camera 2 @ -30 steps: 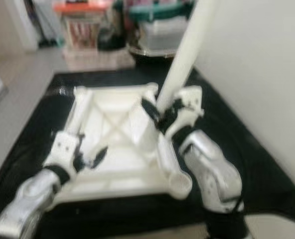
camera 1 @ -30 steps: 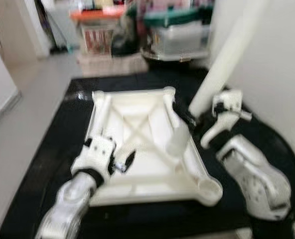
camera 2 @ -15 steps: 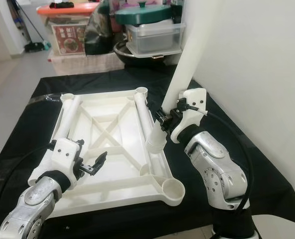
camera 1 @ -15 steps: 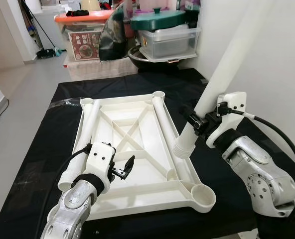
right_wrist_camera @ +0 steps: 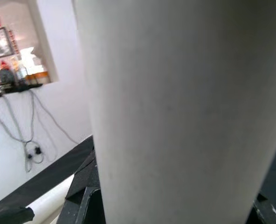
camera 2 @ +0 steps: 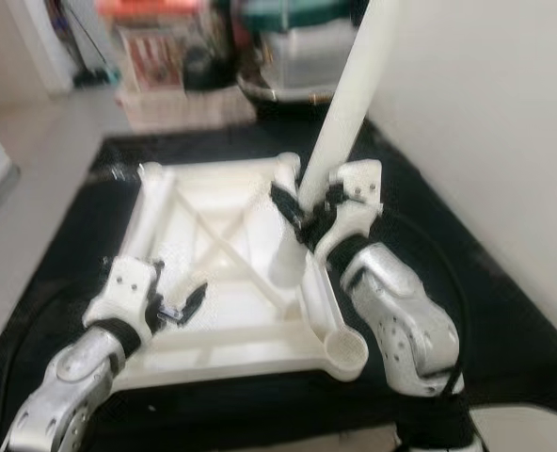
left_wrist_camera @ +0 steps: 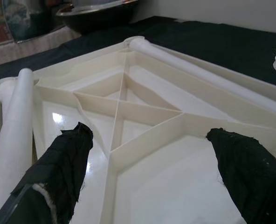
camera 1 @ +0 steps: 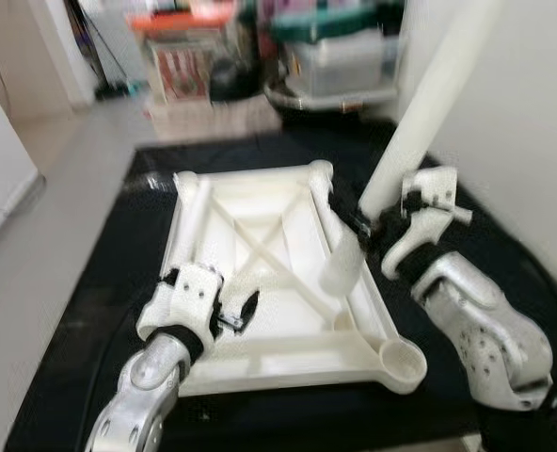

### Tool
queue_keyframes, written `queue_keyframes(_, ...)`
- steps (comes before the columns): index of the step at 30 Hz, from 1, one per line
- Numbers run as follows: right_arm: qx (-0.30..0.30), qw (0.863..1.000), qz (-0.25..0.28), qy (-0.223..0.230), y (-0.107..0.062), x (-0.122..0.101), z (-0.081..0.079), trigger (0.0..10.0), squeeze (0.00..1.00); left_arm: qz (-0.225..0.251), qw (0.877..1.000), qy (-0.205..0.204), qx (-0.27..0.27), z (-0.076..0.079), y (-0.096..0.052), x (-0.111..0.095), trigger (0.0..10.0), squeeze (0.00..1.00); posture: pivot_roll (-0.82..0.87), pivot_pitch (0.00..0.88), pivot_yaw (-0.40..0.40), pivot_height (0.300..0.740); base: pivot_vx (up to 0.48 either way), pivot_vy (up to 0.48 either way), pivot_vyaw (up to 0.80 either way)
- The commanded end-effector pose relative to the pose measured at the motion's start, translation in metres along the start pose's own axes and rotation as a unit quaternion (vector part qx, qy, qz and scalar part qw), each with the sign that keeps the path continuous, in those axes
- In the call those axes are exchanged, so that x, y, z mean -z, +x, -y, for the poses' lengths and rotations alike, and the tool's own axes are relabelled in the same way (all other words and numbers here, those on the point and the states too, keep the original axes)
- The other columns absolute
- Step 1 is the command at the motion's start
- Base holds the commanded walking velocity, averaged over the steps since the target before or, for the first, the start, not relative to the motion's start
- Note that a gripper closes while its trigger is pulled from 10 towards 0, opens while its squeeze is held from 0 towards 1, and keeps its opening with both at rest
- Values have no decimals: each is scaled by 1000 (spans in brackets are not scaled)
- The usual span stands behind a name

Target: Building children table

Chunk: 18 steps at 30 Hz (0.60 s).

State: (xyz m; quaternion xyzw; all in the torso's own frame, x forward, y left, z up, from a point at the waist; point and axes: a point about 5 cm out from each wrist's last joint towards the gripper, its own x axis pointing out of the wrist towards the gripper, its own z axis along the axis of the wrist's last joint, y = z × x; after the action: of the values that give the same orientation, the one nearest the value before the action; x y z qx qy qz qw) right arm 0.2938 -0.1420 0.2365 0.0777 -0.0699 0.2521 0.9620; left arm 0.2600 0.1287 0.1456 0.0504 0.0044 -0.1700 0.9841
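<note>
A white plastic table top lies upside down on a black cloth, its X-shaped ribs facing up. Two loose white legs lie inside it, one along the left side and one along the right. My right gripper is shut on a third long white leg. That leg stands tilted, its threaded lower end over the right part of the top, behind the empty near-right corner socket. My left gripper hovers open over the near-left ribs, holding nothing.
The black cloth covers a work table under the table top. Storage boxes and a dark bowl crowd the far edge. A white wall runs close on the right. Bare pale floor lies to the left.
The whole picture has shifted and blurred, so the camera moved. My right gripper still holds the tilted leg, and my left gripper remains open over the near-left ribs.
</note>
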Motion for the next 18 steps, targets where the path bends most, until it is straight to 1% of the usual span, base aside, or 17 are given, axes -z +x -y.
queue_keyframes(1, 2, 1000, 7, 4, 0, -1, 1, 10000, 0, -12, 1000, 5, -6, -3, 0, 6, 10000, 0, 11, 0, 14, 740, 0, 0, 0)
queue_keyframes(11, 12, 1000, 8, 0, 0, -1, 5, 10000, 0, -13, 1000, 4, -10, -6, 0, 7, 10000, 0, 10, 0, 16, 740, 0, 0, 0)
queue_keyframes(17, 12, 1000, 8, 0, 1, -1, 5, 10000, 0, -12, 1000, 10, -5, -3, 2, 7, 10000, 0, 5, 0, 16, 740, 0, 0, 0)
queue_keyframes(18, 12, 1000, 8, 0, 1, -1, 5, 10000, 0, -10, 1000, 9, -5, -3, 3, 6, 10000, 0, 5, 0, 16, 740, 0, -480, 0)
